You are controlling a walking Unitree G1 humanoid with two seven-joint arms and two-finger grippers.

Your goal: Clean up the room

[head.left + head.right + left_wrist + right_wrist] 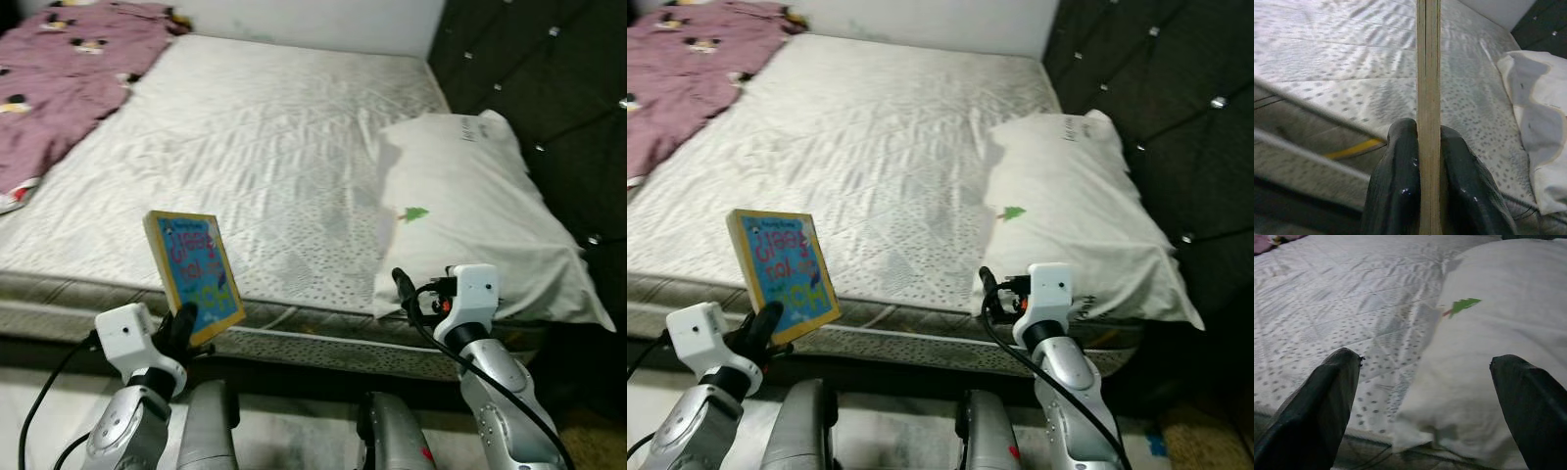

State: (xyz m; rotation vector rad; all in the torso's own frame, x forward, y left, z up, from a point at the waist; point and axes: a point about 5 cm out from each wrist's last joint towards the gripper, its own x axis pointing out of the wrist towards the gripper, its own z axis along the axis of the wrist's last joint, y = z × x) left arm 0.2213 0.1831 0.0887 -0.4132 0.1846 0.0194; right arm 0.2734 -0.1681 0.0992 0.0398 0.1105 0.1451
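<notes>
My left gripper (184, 321) is shut on a thin blue picture book (195, 274) with a yellow edge, held upright in front of the near edge of the bed (245, 147). In the left wrist view the book's spine (1428, 98) runs straight up between the two black fingers (1396, 191). My right gripper (404, 292) hovers open at the bed's near edge, just before a white pillow (470, 215) with a small green tree mark (1462, 306); its fingers (1317, 416) stand wide apart with nothing between them.
A purple blanket (59, 78) with small prints lies crumpled at the bed's far left. A dark tufted headboard (549, 88) rises on the right. The white quilted mattress is bare in the middle. Pale floor (39, 392) lies below the bed frame.
</notes>
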